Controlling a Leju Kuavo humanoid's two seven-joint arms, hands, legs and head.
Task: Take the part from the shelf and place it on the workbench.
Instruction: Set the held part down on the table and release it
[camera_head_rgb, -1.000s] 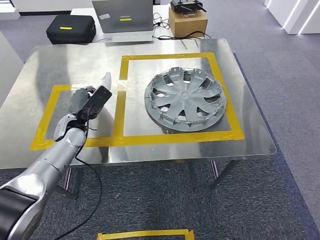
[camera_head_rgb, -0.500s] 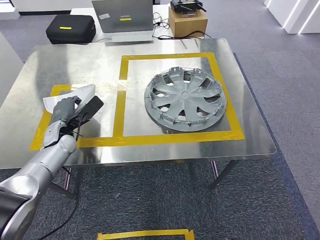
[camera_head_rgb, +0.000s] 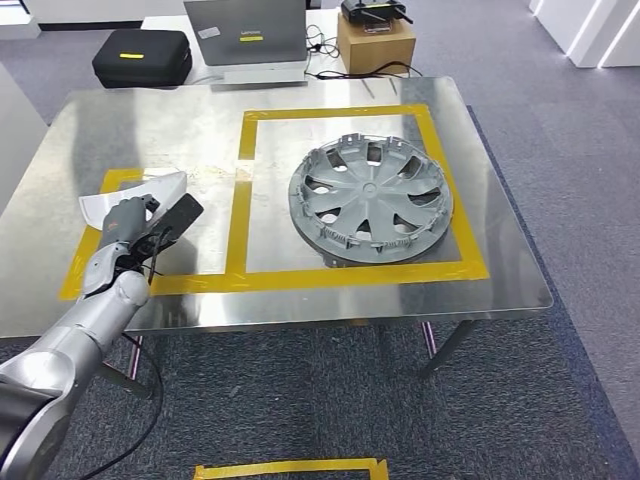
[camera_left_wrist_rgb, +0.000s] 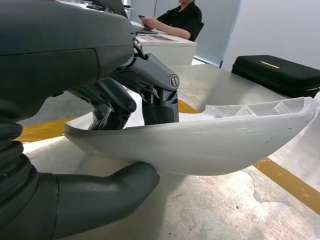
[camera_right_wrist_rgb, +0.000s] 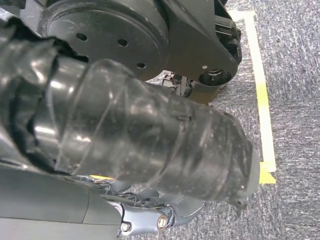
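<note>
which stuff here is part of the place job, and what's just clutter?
In the job:
- white part, held by the left hand
- workbench, with the left yellow-taped box under the part

Lying about:
- grey wheel cover in the larger taped box
- black case
- laptop
- cardboard box

Grey hubcap in yellow tape sq, black case, laptop, cardboard box behind
</note>
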